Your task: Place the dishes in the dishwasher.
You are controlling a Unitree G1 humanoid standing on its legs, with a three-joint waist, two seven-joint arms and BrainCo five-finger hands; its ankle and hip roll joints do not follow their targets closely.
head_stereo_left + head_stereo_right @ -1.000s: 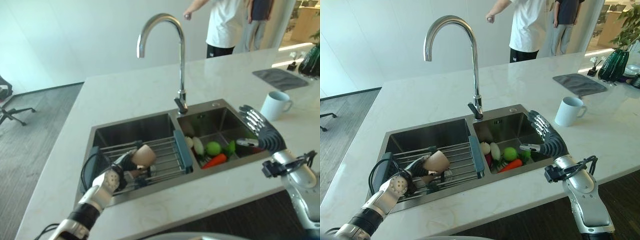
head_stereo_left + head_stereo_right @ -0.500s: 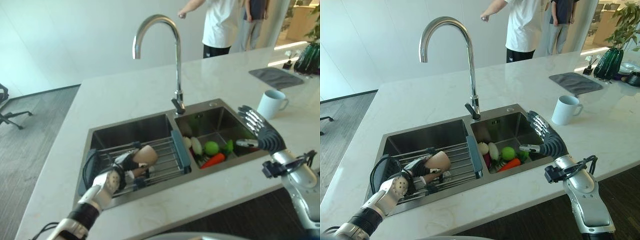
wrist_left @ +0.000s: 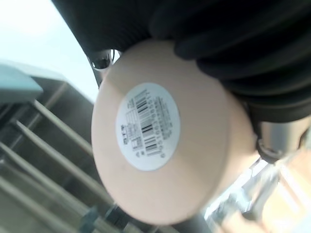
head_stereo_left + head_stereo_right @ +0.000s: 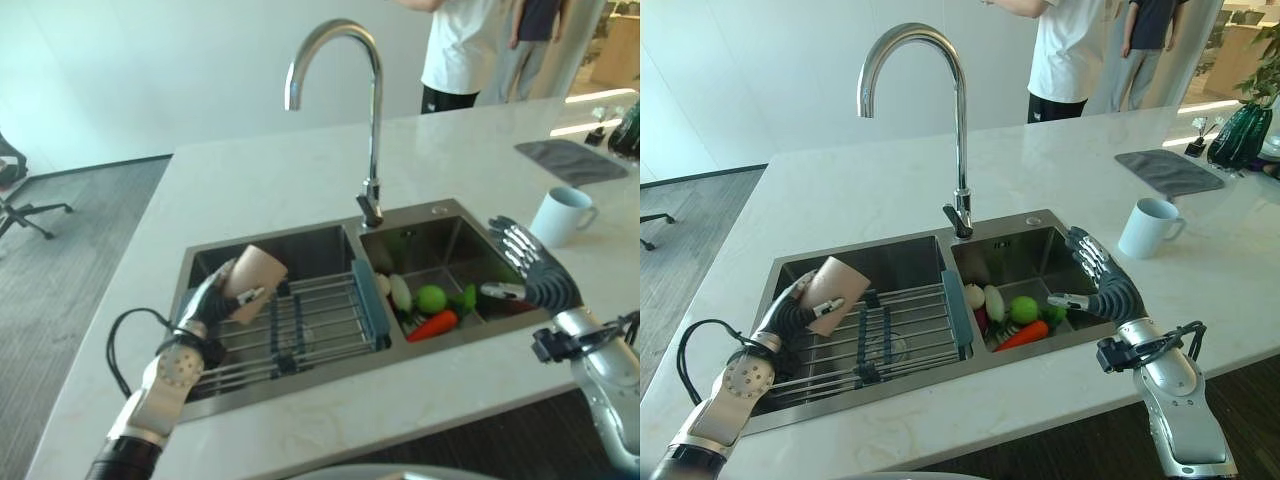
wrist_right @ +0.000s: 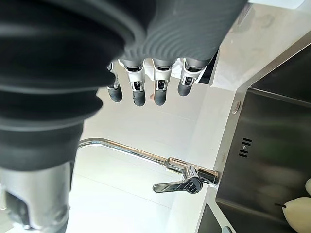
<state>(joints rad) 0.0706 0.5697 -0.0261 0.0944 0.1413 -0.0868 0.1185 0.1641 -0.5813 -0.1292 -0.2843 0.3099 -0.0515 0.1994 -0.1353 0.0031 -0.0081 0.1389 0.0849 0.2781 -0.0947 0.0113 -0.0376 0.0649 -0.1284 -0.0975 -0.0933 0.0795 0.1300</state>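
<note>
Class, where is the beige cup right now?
The beige cup is in the left hand, held above the wire rack in the sink's left basin.

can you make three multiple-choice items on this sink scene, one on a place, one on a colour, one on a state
1. Where is the mug?
A. on the counter right of the sink
B. in the left basin
C. under the tap

2. What colour is the cup in the left hand?
A. blue
B. beige
C. black

3. What state is the right hand in?
A. curled round a carrot
B. open, holding nothing
C. pinching the tap lever

Answers:
1 A: the mug stands on the counter, apart from the sink.
2 B: the cup is beige, held in the left hand over the rack.
3 B: the right hand hangs over the right basin with fingers straight.
</note>
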